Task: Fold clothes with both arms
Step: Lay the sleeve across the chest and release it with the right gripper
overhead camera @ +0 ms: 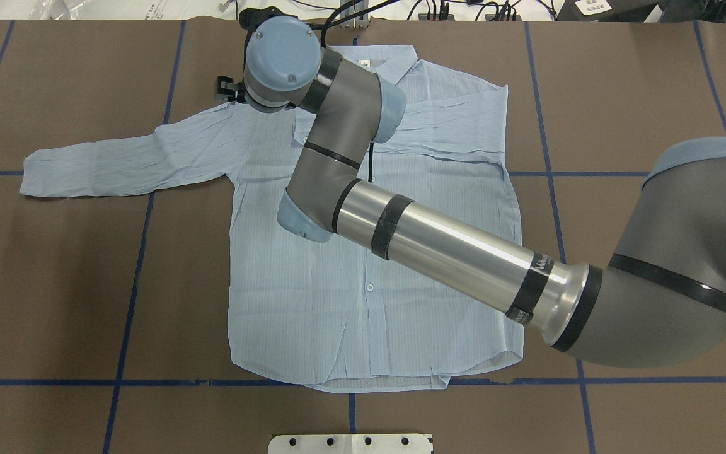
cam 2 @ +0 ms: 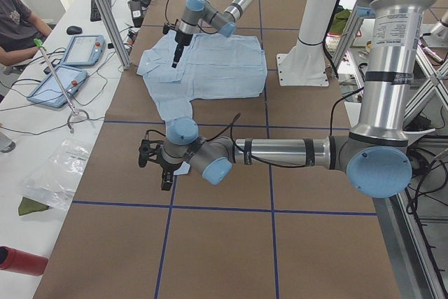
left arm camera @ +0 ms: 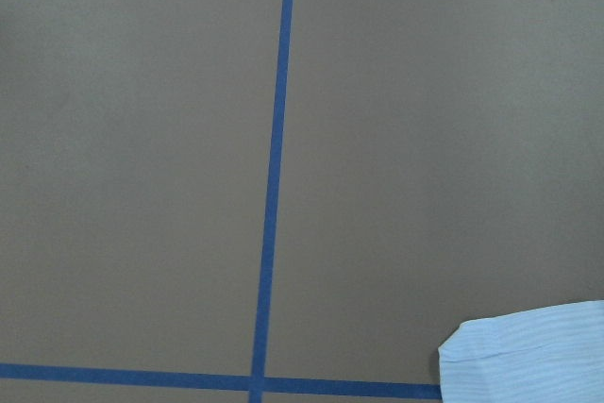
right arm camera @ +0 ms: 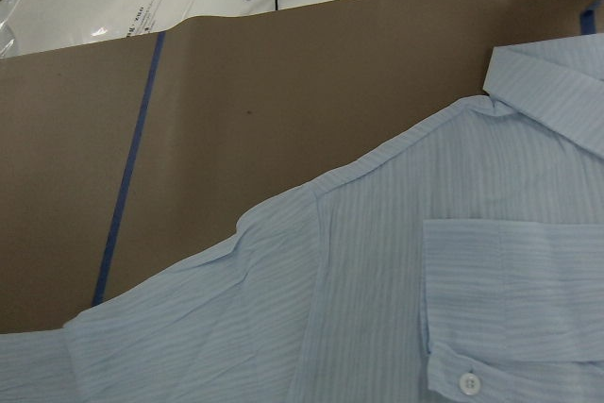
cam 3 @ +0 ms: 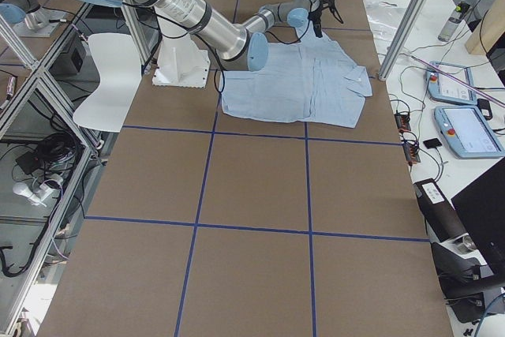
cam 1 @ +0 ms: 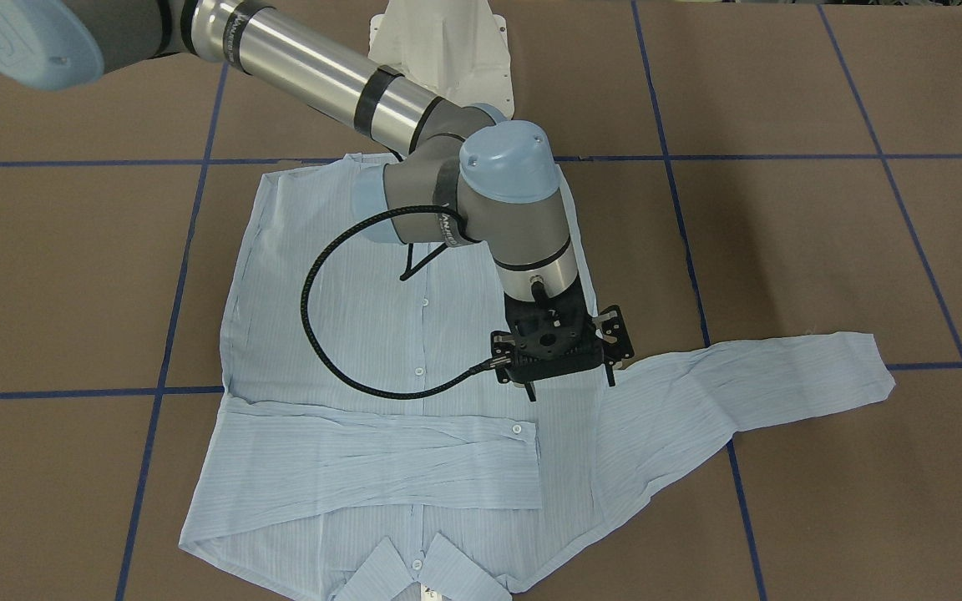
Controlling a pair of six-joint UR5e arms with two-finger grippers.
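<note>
Pale blue striped shirt (cam 1: 414, 351) lies flat, buttons up, on the brown table (cam 1: 72, 275), its unfolded sleeve (cam 1: 765, 376) stretching toward the robot's left, shoulder beneath the right gripper (cam 1: 571, 384), jaws apart, and cuff (left arm camera: 528, 356) near the left gripper (cam 2: 155, 166), whose jaws are also apart.

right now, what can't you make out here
Left arm's black two-finger tool: cropped by front-facing view's right edge, small in left view.
Right arm's black tool: mostly hidden under its wrist in overhead view.
Pale blue striped shirt: neck label print too small.
</note>
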